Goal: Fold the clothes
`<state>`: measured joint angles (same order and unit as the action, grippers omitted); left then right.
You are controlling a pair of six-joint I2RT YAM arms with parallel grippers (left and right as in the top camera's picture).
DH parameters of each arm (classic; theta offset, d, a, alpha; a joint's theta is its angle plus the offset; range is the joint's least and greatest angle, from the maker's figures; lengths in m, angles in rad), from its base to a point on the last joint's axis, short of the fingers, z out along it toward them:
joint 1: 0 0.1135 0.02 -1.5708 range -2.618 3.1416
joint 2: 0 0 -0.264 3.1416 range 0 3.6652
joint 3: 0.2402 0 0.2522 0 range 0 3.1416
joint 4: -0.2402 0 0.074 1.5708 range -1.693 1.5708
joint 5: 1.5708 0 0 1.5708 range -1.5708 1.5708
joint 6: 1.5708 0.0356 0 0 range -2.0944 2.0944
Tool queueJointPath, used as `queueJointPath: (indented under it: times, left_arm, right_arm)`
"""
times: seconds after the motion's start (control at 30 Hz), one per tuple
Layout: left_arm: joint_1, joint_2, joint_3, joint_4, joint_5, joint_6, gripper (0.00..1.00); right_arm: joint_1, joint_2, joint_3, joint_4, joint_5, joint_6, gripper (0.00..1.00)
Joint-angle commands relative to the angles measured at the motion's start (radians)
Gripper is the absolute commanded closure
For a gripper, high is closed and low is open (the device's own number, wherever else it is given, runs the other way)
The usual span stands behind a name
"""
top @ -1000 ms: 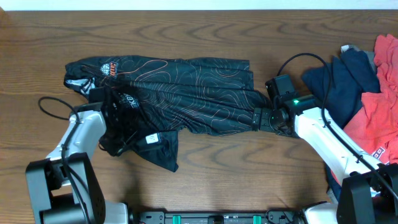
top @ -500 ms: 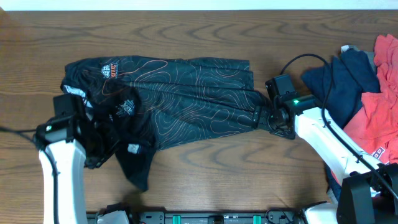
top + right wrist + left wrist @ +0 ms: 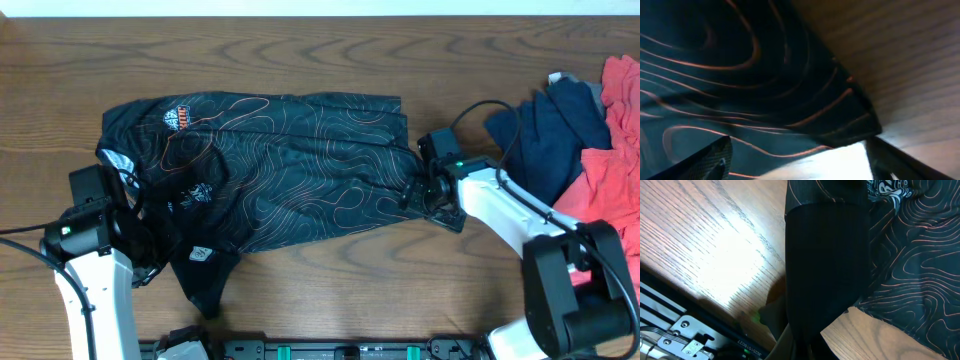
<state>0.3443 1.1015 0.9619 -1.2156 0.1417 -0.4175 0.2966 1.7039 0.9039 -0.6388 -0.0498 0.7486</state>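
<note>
A black shirt (image 3: 290, 170) with thin orange contour lines lies spread across the left and middle of the wooden table (image 3: 400, 290). My left gripper (image 3: 150, 255) is at its front left and is shut on a dark fold of the shirt. In the left wrist view that fold (image 3: 830, 255) hangs from the jaws (image 3: 805, 352) above the table. My right gripper (image 3: 412, 195) is at the shirt's right edge. In the right wrist view its fingers (image 3: 800, 160) are spread apart, with the shirt's corner (image 3: 740, 75) just beyond them.
A pile of other clothes lies at the right edge: a navy garment (image 3: 545, 130) and a coral red one (image 3: 610, 180). The arms' base rail (image 3: 350, 350) runs along the front edge. Cables trail from both arms.
My left arm has swung left and toward the front, dragging the shirt's bunched lower left part with it, so the shirt lies flatter. My right gripper has shifted slightly left at the shirt's edge.
</note>
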Motion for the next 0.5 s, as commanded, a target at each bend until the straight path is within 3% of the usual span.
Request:
queueJointPath:
  times: [0.0, 0.03, 0.1, 0.2, 0.37, 0.47]
  left_arm:
    - [0.006, -0.003, 0.015, -0.006, -0.023, 0.014, 0.94]
    - [0.006, -0.004, 0.015, -0.006, -0.023, 0.014, 0.94]
    - [0.006, -0.004, 0.015, -0.006, -0.023, 0.014, 0.94]
    - [0.006, -0.004, 0.015, -0.005, -0.023, 0.013, 0.94]
    - [0.006, -0.004, 0.015, 0.038, -0.004, 0.014, 0.94]
    - [0.006, -0.004, 0.023, 0.089, 0.087, 0.029, 0.94]
  right_arm:
    - [-0.008, 0.068, -0.016, 0.049, -0.004, 0.051, 0.21]
    - [-0.008, 0.08, -0.016, 0.07, -0.004, 0.051, 0.27]
    - [-0.008, 0.094, -0.016, 0.093, -0.004, 0.051, 0.48]
    - [-0.008, 0.092, -0.016, 0.087, -0.004, 0.051, 0.99]
    - [-0.016, 0.02, 0.008, 0.037, -0.007, -0.049, 0.99]
    - [-0.05, -0.078, 0.074, -0.043, 0.003, -0.145, 0.99]
